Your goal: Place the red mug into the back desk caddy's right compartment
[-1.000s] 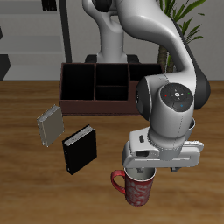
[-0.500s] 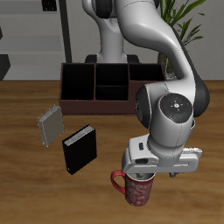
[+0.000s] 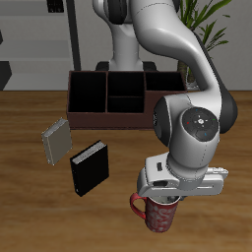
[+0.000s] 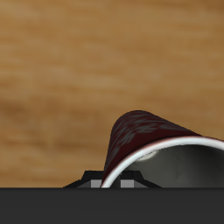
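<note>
The red mug (image 3: 156, 216) stands upright near the table's front edge, its handle (image 3: 132, 204) pointing sideways. My gripper (image 3: 164, 198) is down on the mug's rim, one finger inside the mug and one outside, jaws closed on the wall. In the wrist view the mug's patterned side (image 4: 136, 136) and grey-white inside (image 4: 188, 166) fill the lower right of the frame close up. The back desk caddy (image 3: 106, 95) lies far back on the table. Its wide end section, the right compartment (image 3: 157, 79), is partly hidden behind my arm.
A black book (image 3: 89, 167) and a grey box (image 3: 56, 141) lie between the mug and the caddy, off to one side. A potted plant (image 3: 202, 25) stands behind the table. My arm rises over the table's middle.
My gripper has come down from just above the mug onto its rim. The mug has shifted slightly to the right.
</note>
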